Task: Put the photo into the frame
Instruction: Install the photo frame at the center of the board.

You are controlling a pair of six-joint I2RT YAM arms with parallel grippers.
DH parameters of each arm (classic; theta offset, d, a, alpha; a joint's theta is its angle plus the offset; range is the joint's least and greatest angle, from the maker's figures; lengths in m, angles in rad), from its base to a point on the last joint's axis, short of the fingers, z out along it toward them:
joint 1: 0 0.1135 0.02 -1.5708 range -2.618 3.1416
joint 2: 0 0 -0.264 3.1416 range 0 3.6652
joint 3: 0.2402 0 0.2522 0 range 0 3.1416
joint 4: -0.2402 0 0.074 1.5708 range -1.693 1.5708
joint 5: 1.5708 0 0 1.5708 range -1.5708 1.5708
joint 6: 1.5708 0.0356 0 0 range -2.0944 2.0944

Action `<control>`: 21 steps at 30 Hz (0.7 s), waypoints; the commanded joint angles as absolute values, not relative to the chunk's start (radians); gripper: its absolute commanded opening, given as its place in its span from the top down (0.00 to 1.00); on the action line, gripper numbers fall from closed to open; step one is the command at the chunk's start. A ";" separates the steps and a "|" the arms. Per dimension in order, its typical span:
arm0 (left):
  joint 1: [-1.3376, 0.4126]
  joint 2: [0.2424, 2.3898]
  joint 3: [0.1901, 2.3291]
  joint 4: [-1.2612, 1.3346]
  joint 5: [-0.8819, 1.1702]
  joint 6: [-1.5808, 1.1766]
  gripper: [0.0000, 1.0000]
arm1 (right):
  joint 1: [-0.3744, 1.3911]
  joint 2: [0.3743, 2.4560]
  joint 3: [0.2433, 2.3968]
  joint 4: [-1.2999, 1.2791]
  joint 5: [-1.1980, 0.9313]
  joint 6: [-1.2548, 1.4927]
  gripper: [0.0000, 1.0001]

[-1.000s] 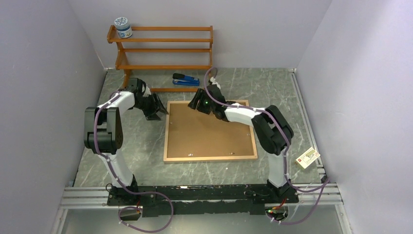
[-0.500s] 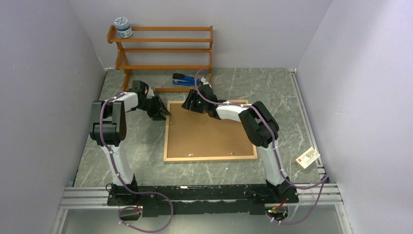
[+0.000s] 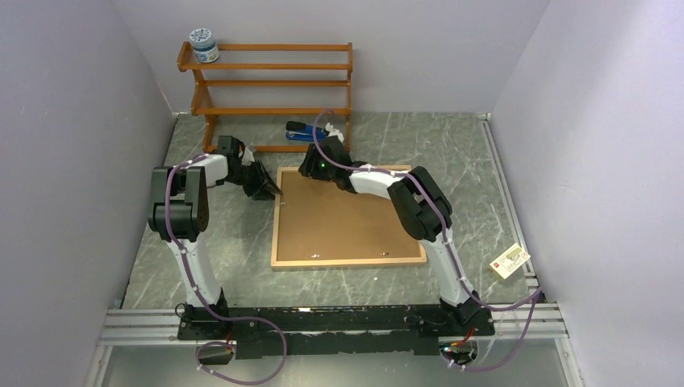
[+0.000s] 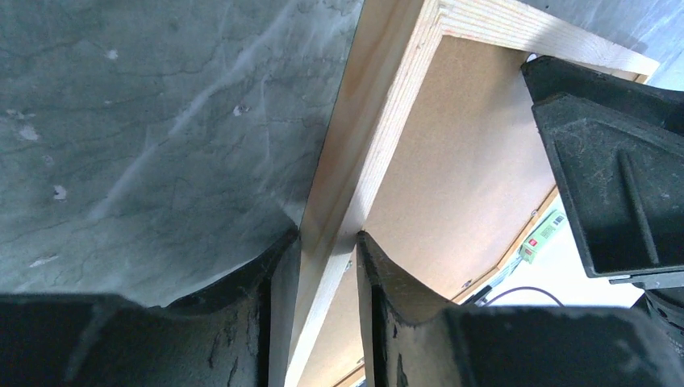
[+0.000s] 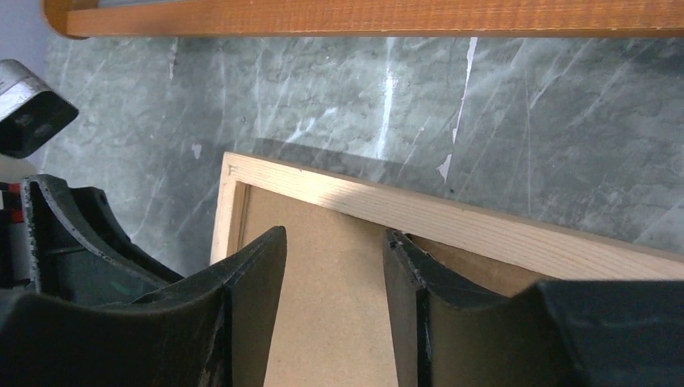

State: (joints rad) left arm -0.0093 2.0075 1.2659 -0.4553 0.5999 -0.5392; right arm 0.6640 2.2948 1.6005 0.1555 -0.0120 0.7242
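The frame [image 3: 347,262], thin light wood, lies flat in the middle of the table with a brown backing board [image 3: 347,218] filling it. My left gripper [image 3: 270,192] sits at the frame's left rail near the far-left corner. In the left wrist view its fingers [image 4: 327,235] stand on either side of the rail [image 4: 379,121] and touch it. My right gripper [image 3: 305,171] hovers open just inside the far rail [image 5: 484,230], over the backing board [image 5: 323,322], with nothing between its fingers [image 5: 335,232]. The photo is out of view.
An orange-brown shelf rack [image 3: 274,81] stands at the back with a small jar [image 3: 203,45] on its top left. A blue stapler [image 3: 306,131] lies just behind the frame's far edge. A small card [image 3: 510,260] lies at the table's right edge.
My right gripper has slid left along the far rail toward the frame's far-left corner. The left gripper's jaws have narrowed onto the left rail.
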 commanded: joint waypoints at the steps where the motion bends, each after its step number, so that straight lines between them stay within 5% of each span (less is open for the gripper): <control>1: -0.020 2.030 1.246 -0.476 0.612 -0.539 0.64 | 0.653 2.327 1.627 0.055 0.151 0.653 0.49; 21: -0.019 2.052 1.279 -0.544 0.524 -0.532 0.67 | 0.681 2.181 1.681 -0.010 0.254 0.364 0.48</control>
